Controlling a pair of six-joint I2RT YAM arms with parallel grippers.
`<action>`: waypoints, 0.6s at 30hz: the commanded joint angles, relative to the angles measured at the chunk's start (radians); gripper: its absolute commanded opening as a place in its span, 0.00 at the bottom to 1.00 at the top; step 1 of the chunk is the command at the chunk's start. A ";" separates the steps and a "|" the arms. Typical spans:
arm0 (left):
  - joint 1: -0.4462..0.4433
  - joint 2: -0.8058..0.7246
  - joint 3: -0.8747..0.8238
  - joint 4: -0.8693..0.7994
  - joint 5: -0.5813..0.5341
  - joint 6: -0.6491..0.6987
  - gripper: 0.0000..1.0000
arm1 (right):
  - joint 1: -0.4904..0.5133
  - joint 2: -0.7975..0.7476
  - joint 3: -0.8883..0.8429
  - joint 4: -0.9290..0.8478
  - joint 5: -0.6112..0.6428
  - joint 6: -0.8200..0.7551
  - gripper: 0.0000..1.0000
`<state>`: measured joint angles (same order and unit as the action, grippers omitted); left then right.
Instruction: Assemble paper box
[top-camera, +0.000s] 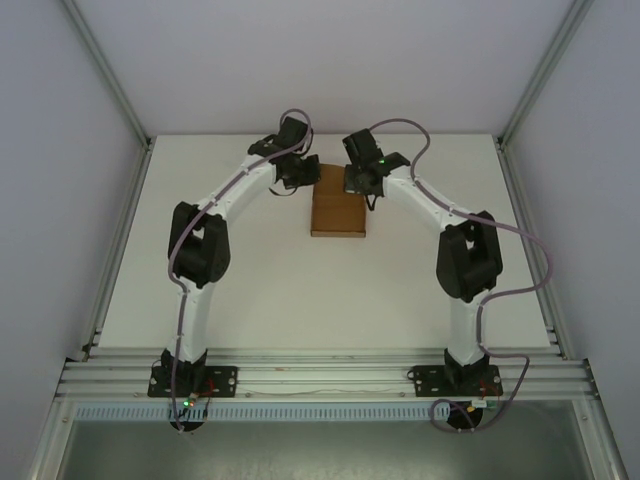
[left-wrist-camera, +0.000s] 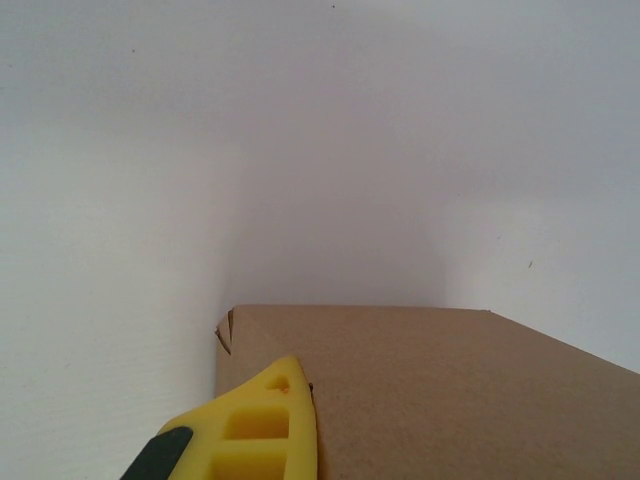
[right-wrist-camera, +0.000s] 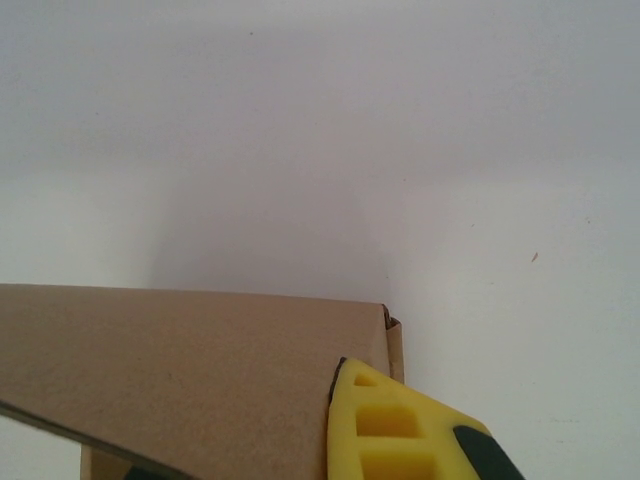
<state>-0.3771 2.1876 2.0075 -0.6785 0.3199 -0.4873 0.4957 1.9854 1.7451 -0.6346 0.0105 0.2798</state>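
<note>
Paper box (top-camera: 337, 212), plain brown cardboard, lying flat on the white worktop (top-camera: 250, 290) a little beyond its middle, still open, its lid raised at the far side. Left claw (top-camera: 300, 176) set at the far left corner, right claw (top-camera: 358, 180) at the far right corner, both squeezed narrow with no gap to speak of between the tips. From the left wrist, one yellow finger (left-wrist-camera: 268, 425) laid against the paper box (left-wrist-camera: 450, 400) just beside a small tab (left-wrist-camera: 224, 333) poking out at the corner. From the right wrist, a matching yellow finger (right-wrist-camera: 385, 425) resting at the mirrored corner of the paper box (right-wrist-camera: 180, 360), next to a folded edge. Cardboard most likely pinched in both claws. Judged as work on the lid: holding it up by its corners. Next move likely calling for a fresh grip by the left claw, then by the right. No dragging or tipping of so light a thing.
</note>
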 joint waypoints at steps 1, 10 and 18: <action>0.007 0.009 0.062 -0.017 0.072 0.113 0.14 | 0.004 0.008 0.017 0.016 -0.118 0.022 0.05; 0.028 -0.175 -0.215 0.055 -0.079 0.439 0.67 | -0.049 -0.014 0.059 -0.139 -0.174 -0.396 0.03; 0.141 -0.253 -0.320 0.108 0.121 0.675 0.87 | -0.129 0.023 0.199 -0.434 -0.506 -0.790 0.00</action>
<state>-0.2768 1.9640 1.7111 -0.6155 0.3531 0.0326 0.3786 1.9892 1.8805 -0.8921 -0.3515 -0.2897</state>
